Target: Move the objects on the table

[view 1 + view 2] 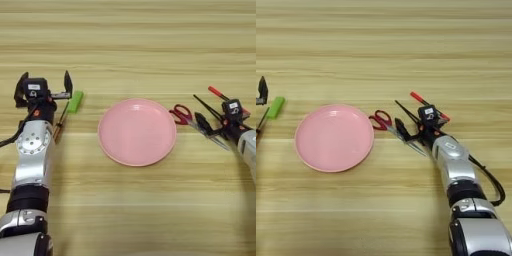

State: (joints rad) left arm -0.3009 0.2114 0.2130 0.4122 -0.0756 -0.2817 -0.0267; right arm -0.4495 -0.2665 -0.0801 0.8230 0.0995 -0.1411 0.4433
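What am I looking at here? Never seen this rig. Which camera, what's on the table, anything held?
Both pictures come from a stereo camera on a humanoid robot's head, looking down on a pale wooden table.

In the middle lies a round pink plate. Right of it are red-handled scissors and a thin black pen with red ends.

The left gripper stands open beside a small green block and a brown-handled screwdriver. The right gripper is open at the scissors' blades.

Nothing is held.

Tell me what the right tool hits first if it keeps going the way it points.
Probably the red-ended pen: the right tool points to the back and a little left, its open fingers right by the blades. Height is unclear.
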